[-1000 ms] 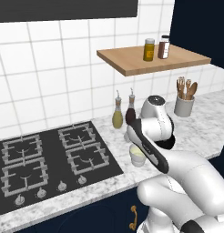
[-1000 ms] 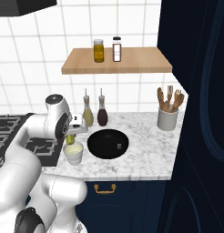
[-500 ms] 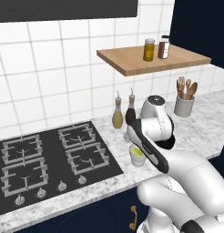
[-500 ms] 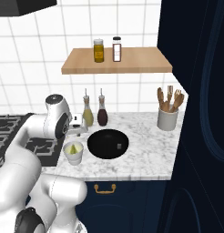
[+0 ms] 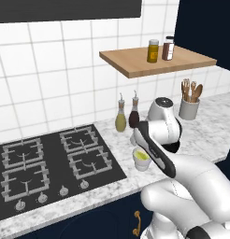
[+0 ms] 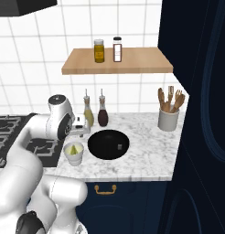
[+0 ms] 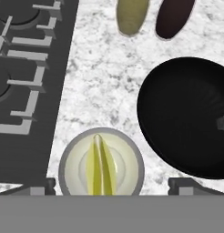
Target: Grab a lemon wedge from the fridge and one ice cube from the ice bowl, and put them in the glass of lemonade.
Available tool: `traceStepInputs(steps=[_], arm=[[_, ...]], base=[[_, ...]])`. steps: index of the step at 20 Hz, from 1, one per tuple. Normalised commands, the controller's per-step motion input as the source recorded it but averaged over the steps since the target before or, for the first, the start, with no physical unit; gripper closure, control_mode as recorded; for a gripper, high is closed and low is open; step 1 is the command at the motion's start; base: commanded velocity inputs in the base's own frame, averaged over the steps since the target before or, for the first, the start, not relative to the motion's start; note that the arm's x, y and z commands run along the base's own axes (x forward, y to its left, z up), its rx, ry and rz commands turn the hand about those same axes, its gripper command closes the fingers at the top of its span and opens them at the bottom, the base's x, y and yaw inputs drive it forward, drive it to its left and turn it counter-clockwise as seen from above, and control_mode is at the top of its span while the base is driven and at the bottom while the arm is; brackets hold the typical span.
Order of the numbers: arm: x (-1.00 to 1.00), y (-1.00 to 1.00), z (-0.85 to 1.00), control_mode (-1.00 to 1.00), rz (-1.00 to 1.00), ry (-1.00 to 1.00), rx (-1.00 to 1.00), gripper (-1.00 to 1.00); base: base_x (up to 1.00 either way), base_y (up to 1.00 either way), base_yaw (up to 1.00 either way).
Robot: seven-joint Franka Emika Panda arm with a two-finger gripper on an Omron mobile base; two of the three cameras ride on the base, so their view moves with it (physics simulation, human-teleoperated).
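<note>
One glass of lemonade [image 7: 101, 161] on the marble counter [image 7: 104, 77], between the black hob [image 7: 27, 86] and the black bowl [image 7: 191, 113]; I see the lemon wedge [image 7: 100, 166] standing inside it, in the liquid. One gripper [image 7: 109, 184] directly above the glass, fingers spread wide either side of its rim, holding nothing. Two oil bottles [image 6: 95, 113] behind, by the tiled wall. One utensil holder [image 6: 168, 119] further right

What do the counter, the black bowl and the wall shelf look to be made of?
Counter: grey-veined white stone, likely marble, with a smooth finish. Black bowl: uniformly dark and matte, with faint radial ribbing in the hand view; ceramic or plastic, hard to tell. Wall shelf: light brown slab, apparently wood, matte.
</note>
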Motion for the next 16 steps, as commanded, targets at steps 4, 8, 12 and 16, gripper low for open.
traceStepInputs(steps=[4,8,12,16], arm=[[-0.49,-0.23,0.11,-1.00,0.00,-0.06,0.07,-1.00],[-0.98,-0.14,0.81,-1.00,-0.01,-0.19,0.02,-1.00],[-1.00,-0.03,1.00,-1.00,0.00,-0.10,-0.01,-1.00],[-0.99,-0.01,0.92,-1.00,-0.06,-0.02,-0.09,-1.00]], base=[[0.00,0.00,0.00],[0.00,0.00,0.00],[0.00,0.00,0.00],[0.00,0.00,0.00]])
